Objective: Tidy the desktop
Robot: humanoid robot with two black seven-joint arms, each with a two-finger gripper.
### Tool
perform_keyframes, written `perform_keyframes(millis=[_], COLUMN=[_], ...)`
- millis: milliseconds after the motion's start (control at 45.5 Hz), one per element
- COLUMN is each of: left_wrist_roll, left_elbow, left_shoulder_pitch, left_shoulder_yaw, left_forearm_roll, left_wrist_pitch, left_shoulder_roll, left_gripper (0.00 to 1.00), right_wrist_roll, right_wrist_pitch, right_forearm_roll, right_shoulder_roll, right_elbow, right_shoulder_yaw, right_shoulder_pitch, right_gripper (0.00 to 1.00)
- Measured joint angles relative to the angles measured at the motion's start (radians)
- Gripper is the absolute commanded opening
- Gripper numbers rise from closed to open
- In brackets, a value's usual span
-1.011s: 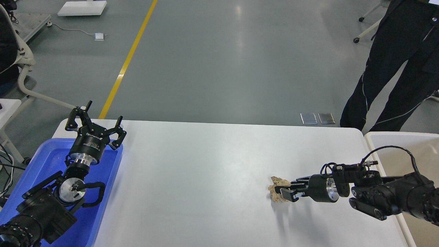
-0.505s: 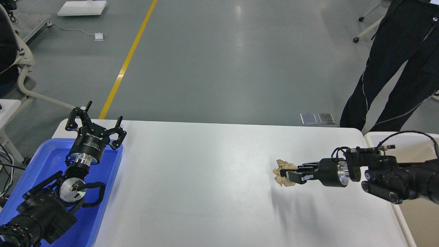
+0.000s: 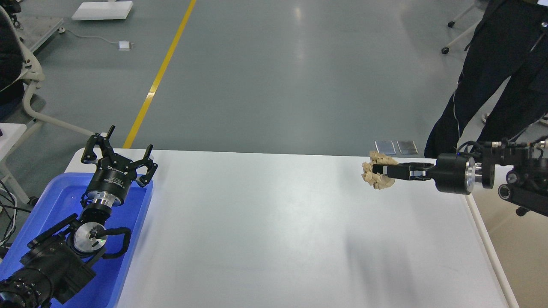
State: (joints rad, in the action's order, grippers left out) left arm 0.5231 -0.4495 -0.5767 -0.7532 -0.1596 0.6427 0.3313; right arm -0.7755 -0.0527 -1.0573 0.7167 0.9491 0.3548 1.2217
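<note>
The desktop (image 3: 274,231) is a wide glossy white tabletop filling the lower half of the view. My right gripper (image 3: 379,171) is shut on a crumpled tan paper ball (image 3: 375,178) and holds it well above the table near the far right corner. My left gripper (image 3: 117,150) is open and empty, raised over the far end of the blue tray (image 3: 51,205) at the left.
An off-white bin with a beige inside (image 3: 513,239) stands against the table's right edge. A person in dark clothes (image 3: 488,81) stands behind the far right corner. A chair (image 3: 25,85) is at the far left.
My right gripper has lifted the paper ball off the table and carried it up and to the right, toward the far right corner. The left arm has not moved.
</note>
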Motion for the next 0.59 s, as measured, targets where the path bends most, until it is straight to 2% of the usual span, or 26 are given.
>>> perform_keyframes(millis=[242, 593], left_wrist_roll=[0.0, 0.0], left_elbow=[0.0, 0.0], left_shoulder_pitch=[0.0, 0.0], left_shoulder_yaw=[0.0, 0.0], left_forearm_roll=[0.0, 0.0], left_wrist_pitch=[0.0, 0.0], left_shoulder_roll=[0.0, 0.0], left_gripper=[1.0, 1.0], right_wrist_roll=[-0.004, -0.003], right_wrist_pitch=[-0.157, -0.236], right_forearm_roll=[0.032, 0.07], right_shoulder_roll=[0.099, 0.154], right_elbow=[0.023, 0.009], right_shoulder_yaw=[-0.161, -0.236], right_shoulder_pitch=[0.033, 0.057], right_gripper=[0.0, 0.0])
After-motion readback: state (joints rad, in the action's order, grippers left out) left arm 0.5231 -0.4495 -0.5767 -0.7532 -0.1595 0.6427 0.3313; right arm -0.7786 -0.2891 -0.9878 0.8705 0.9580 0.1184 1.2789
